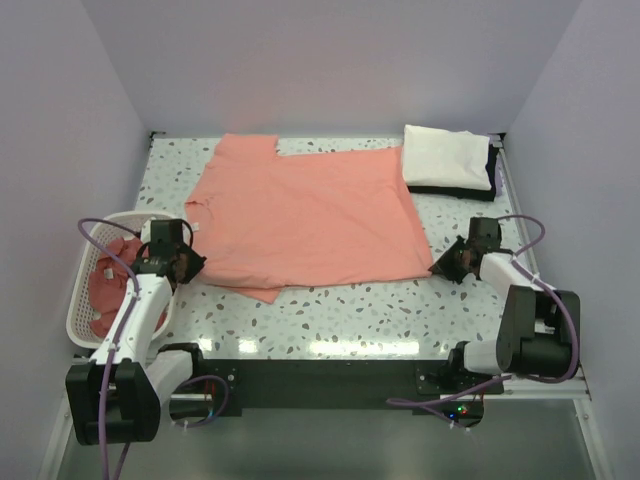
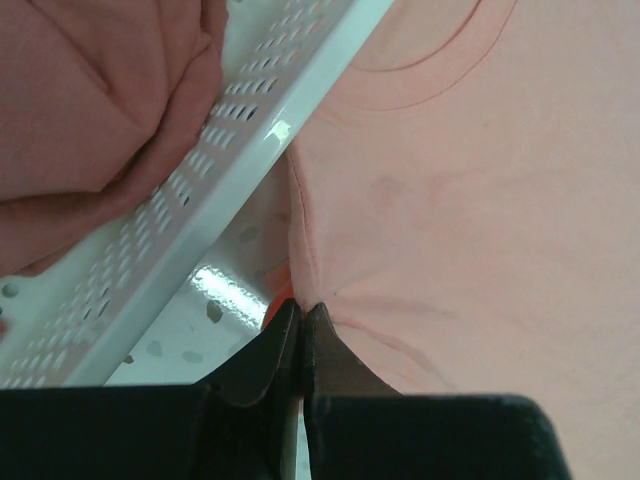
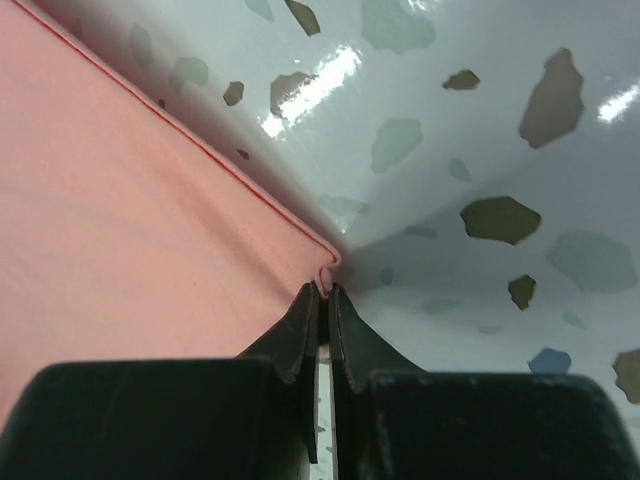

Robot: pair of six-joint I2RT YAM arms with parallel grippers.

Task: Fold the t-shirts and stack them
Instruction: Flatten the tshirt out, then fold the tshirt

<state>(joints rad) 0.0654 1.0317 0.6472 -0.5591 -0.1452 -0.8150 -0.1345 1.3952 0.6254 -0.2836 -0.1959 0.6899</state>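
A salmon-pink t-shirt (image 1: pixel 310 212) lies spread flat across the middle of the speckled table. My left gripper (image 1: pixel 188 264) is shut on its near left edge, close below the neck opening (image 2: pixel 430 70). The pinched cloth (image 2: pixel 303 300) shows at the fingertips. My right gripper (image 1: pixel 441 266) is shut on the shirt's near right corner (image 3: pixel 325 272), low on the table. More pink shirts (image 1: pixel 112 270) lie bunched in the basket; they also show in the left wrist view (image 2: pixel 90 100).
A white lattice basket (image 1: pixel 76 300) stands at the left table edge, right beside my left gripper; its rim (image 2: pixel 240 170) nearly touches the shirt. A folded white cloth on a dark one (image 1: pixel 447 160) lies at the back right. Purple walls enclose the table.
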